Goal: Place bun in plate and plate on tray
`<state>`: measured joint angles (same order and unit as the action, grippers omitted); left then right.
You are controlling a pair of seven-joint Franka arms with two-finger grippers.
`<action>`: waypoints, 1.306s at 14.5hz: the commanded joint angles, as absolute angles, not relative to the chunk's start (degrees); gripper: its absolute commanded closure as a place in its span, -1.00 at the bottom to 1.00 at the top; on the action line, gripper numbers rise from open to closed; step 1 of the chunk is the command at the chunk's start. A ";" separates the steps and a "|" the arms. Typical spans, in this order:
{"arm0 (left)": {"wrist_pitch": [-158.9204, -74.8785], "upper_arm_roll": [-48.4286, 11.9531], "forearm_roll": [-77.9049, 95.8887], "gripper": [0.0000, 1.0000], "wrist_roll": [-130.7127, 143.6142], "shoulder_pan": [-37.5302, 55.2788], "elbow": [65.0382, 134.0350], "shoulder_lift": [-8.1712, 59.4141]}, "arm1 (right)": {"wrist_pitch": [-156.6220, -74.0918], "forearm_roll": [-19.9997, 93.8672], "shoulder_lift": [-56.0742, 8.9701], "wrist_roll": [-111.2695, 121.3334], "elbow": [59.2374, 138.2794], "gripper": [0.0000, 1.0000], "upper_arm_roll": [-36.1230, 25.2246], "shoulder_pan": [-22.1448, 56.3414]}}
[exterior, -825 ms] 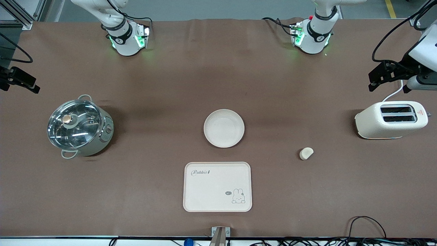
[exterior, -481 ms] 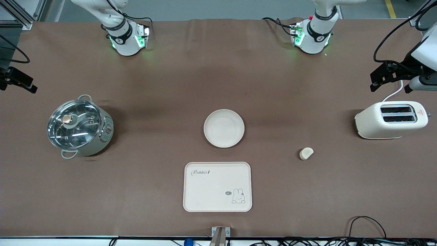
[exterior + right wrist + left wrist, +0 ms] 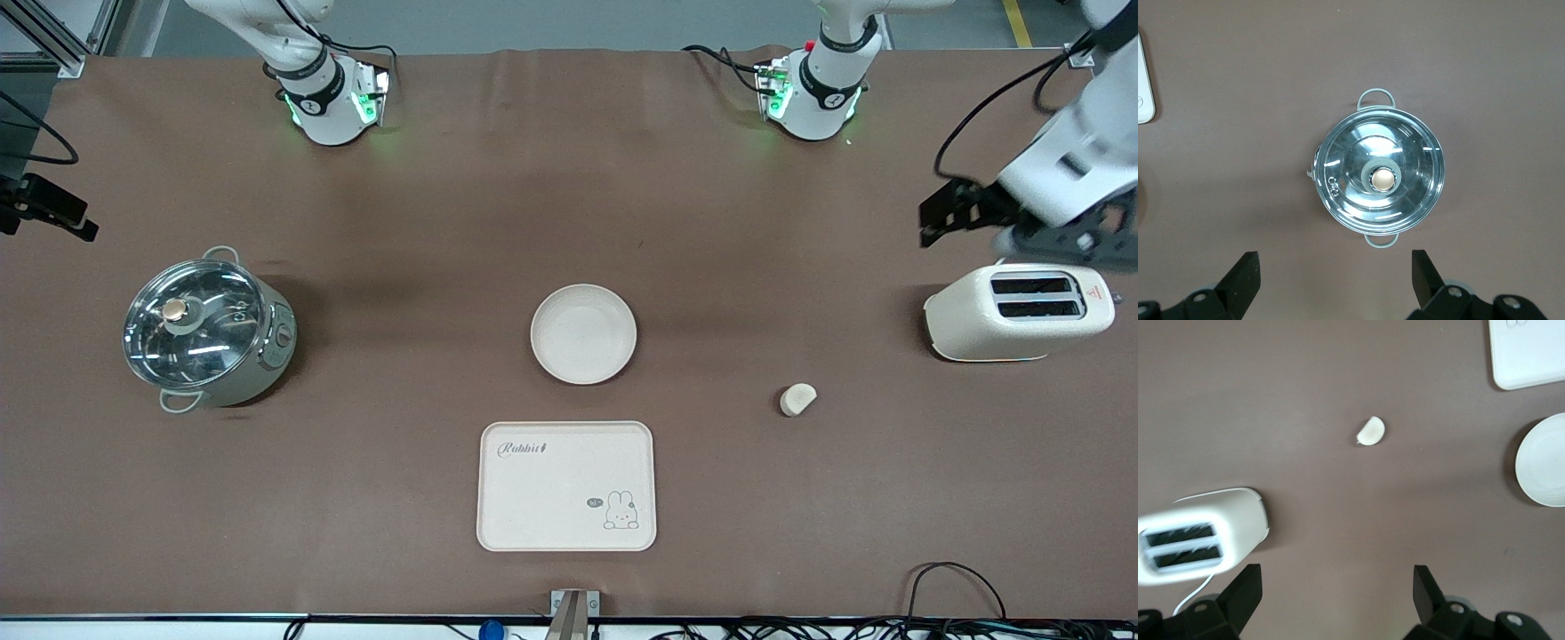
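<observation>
The bun (image 3: 797, 399) lies on the brown table, nearer the front camera than the plate and toward the left arm's end. It also shows in the left wrist view (image 3: 1371, 431). The round plate (image 3: 583, 333) sits empty mid-table, with the Rabbit tray (image 3: 566, 486) nearer the camera and also empty. My left gripper (image 3: 1053, 238) (image 3: 1336, 580) hangs open and empty in the air by the toaster. My right gripper (image 3: 49, 213) (image 3: 1335, 263) hangs open and empty at the right arm's end, by the pot.
A cream toaster (image 3: 1018, 311) stands at the left arm's end, with a white cord. A steel pot with a glass lid (image 3: 209, 331) stands at the right arm's end. Cables lie along the table's front edge (image 3: 951, 613).
My left gripper has swung in from the table's end toward the toaster. The right gripper has barely shifted. Bun, plate and tray have not moved.
</observation>
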<state>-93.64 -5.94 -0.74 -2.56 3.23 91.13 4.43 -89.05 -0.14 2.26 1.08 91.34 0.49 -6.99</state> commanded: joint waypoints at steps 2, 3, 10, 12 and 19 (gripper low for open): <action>-103.41 -7.12 0.26 -1.00 -7.20 3.25 89.91 19.92 | -89.91 2.45 2.38 1.59 92.11 -1.00 1.41 -4.06; -106.67 -7.47 0.18 -1.00 -7.38 3.43 90.09 22.91 | -90.43 3.68 1.24 1.23 92.11 -1.00 1.41 -3.00; -127.24 -9.40 -3.16 -1.00 -13.18 4.31 93.76 36.56 | -98.25 10.20 -7.19 -2.44 92.81 -1.00 1.41 2.97; -134.09 -9.40 -3.16 -1.00 -14.67 4.22 98.15 36.65 | -102.63 10.20 -10.44 -8.76 93.60 -1.00 1.32 6.49; -139.56 -9.32 -3.08 -0.92 -18.62 2.99 101.51 37.61 | -122.23 10.46 -12.39 -15.97 107.20 -1.00 1.49 13.87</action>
